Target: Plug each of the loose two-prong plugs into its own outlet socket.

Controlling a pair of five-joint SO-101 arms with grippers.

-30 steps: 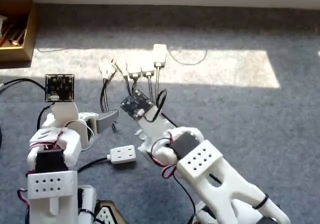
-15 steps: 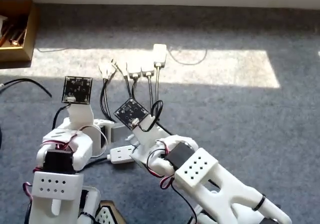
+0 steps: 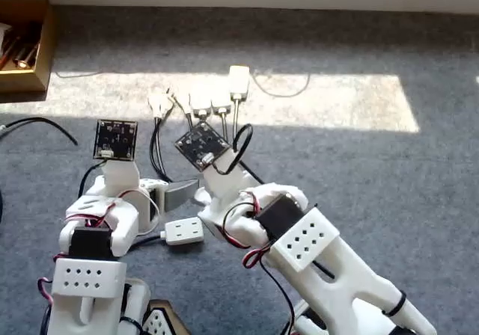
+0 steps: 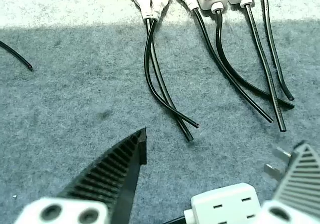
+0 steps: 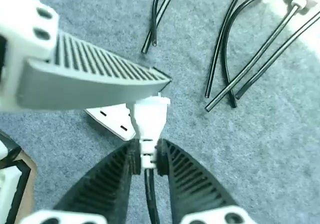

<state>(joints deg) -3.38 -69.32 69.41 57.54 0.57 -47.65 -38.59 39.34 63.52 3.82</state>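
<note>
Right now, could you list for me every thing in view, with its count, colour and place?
outlet socket: one, white, on the carpet between the two arms.
held plug: one, white, in the right gripper, beside the outlet socket.
plugs and sockets: several, white with black cables, in the sunlit strip beyond the arms.
carpet: one, grey, under everything.
wooden box: one, brown, far left corner.
left gripper: one, dark fingers, open, above the outlet socket.
right gripper: one, dark fingers, shut on the held plug.
</note>
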